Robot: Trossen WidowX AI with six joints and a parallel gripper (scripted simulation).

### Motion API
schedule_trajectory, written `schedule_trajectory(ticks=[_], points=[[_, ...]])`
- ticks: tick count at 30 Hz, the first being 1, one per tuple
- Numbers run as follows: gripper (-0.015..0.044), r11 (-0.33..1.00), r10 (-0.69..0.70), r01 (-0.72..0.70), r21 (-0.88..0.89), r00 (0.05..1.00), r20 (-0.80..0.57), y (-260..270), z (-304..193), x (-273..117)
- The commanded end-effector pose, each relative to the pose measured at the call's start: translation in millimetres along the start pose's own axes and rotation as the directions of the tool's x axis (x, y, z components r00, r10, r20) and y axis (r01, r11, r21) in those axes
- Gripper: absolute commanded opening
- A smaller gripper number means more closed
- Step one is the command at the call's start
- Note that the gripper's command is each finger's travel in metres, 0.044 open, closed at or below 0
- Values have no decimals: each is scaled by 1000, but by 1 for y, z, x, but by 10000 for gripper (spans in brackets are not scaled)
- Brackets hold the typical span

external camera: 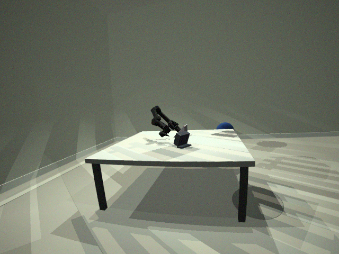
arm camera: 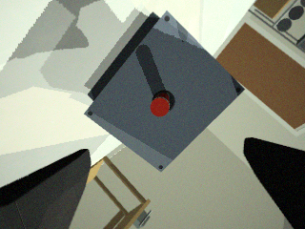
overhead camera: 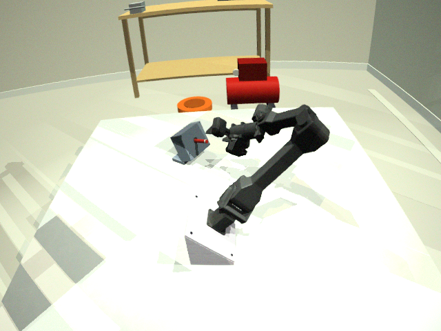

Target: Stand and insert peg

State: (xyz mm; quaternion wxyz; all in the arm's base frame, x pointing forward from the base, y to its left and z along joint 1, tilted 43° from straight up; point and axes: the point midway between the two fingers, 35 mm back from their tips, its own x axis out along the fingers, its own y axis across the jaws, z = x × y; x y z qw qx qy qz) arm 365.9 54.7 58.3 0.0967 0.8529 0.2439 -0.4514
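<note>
The red peg (overhead camera: 199,140) (arm camera: 160,107) sits in the hole of the sloped grey-blue panel (overhead camera: 183,147) (external camera: 181,138) (arm camera: 191,129). It sticks out of the face with its white-banded end outward, in line with the hole as far as the views show. How deep its plain end sits is hidden. My gripper (overhead camera: 217,141) (arm camera: 167,151) is open and empty. It is backed off in front of the panel face, its fingers wide apart and clear of the peg. The peg is not discernible in the exterior view.
The panel's base (overhead camera: 180,159) rests on the white table (overhead camera: 117,199) (external camera: 123,153). A metal wedge-shaped block (overhead camera: 210,251) is by the arm's base. Beyond the table are an orange ring (overhead camera: 183,107), a red compressor (overhead camera: 253,90) and a wooden workbench (overhead camera: 185,67).
</note>
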Motion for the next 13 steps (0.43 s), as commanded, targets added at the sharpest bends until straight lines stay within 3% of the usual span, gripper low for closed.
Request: schedule_trajectory(ticks=[1, 13], points=[[440, 1000, -2, 2, -3, 1000, -2, 0, 0, -6], [440, 1000, -2, 2, -2, 1000, -2, 0, 0, -20]])
